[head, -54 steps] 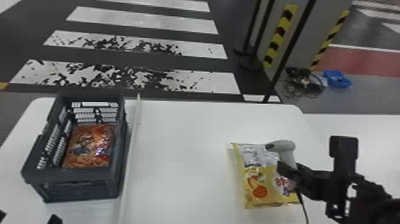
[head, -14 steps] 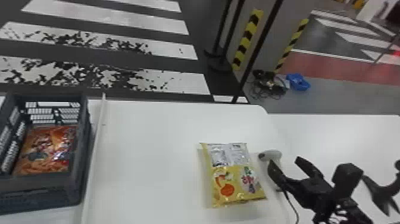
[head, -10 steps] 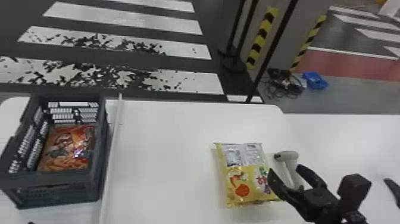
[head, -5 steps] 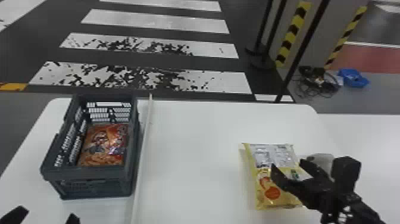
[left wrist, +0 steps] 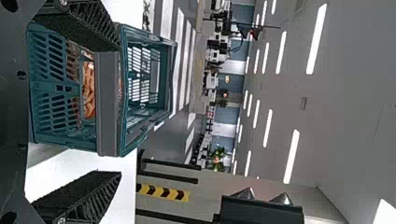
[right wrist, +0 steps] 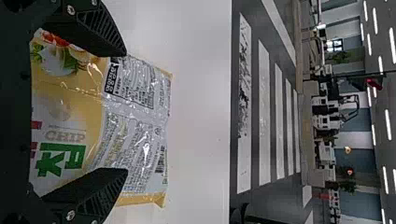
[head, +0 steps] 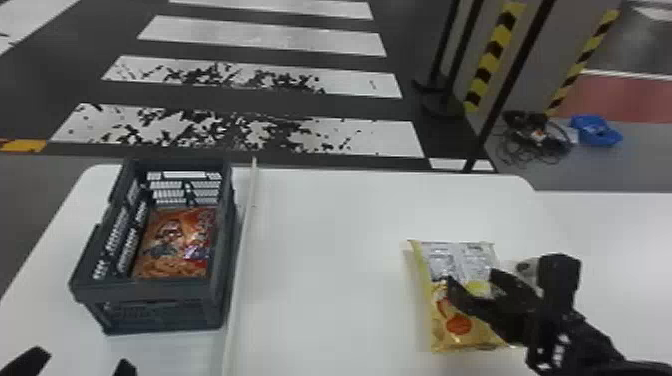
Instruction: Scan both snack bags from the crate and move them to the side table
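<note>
Crate [head: 145, 290] stood near the desk's [head: 325, 250] far left corner, holding an orange snack bag [head: 175, 245]. Toward the right edge lay a yellow snack bag [head: 460, 265], right gripper [head: 474, 280] over it, fingers apart. Left gripper's [head: 85, 359] fingers, also parted, were before the crate.

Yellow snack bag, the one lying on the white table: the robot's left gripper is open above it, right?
Not the left: the head view shows the right gripper open above the yellow snack bag, which does lie on the white table.
</note>
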Available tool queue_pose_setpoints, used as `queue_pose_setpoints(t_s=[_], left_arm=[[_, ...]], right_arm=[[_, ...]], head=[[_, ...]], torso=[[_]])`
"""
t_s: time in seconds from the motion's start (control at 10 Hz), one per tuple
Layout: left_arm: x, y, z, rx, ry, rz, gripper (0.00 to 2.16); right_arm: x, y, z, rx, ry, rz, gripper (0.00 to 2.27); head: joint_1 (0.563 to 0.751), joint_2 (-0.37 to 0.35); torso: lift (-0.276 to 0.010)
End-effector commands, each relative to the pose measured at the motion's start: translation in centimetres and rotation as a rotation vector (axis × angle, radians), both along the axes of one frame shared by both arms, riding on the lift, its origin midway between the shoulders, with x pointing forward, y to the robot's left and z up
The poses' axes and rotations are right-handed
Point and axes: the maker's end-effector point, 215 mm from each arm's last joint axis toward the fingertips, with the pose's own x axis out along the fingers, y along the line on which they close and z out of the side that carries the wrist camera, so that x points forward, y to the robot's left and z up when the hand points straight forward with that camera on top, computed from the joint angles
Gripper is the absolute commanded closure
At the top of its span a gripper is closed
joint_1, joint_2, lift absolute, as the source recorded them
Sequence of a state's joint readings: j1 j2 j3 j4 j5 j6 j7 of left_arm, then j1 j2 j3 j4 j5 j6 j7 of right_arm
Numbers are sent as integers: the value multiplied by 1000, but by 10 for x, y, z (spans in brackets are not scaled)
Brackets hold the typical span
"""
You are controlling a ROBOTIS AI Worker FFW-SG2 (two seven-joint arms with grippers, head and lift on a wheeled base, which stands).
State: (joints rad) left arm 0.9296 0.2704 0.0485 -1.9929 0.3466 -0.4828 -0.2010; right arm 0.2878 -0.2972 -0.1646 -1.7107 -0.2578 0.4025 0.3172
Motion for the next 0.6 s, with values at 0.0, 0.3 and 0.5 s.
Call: queue_pose_setpoints(t_s=[0.0, 0.3, 0.5], left_arm=[[0, -1, 1, 0, -2, -1, 39], [0, -1, 2, 0, -3, -2, 39], [0, -1, 1, 0, -2, -1, 39]], right_arm=[[-5, 3, -22, 1, 81, 11, 211], [-15, -3, -52, -35, 204, 8, 1932], [-6, -5, -22, -54, 96, 11, 2243]], head=[[695, -125], [695, -122], [695, -129]], torso=[[-95], [-95], [-95]])
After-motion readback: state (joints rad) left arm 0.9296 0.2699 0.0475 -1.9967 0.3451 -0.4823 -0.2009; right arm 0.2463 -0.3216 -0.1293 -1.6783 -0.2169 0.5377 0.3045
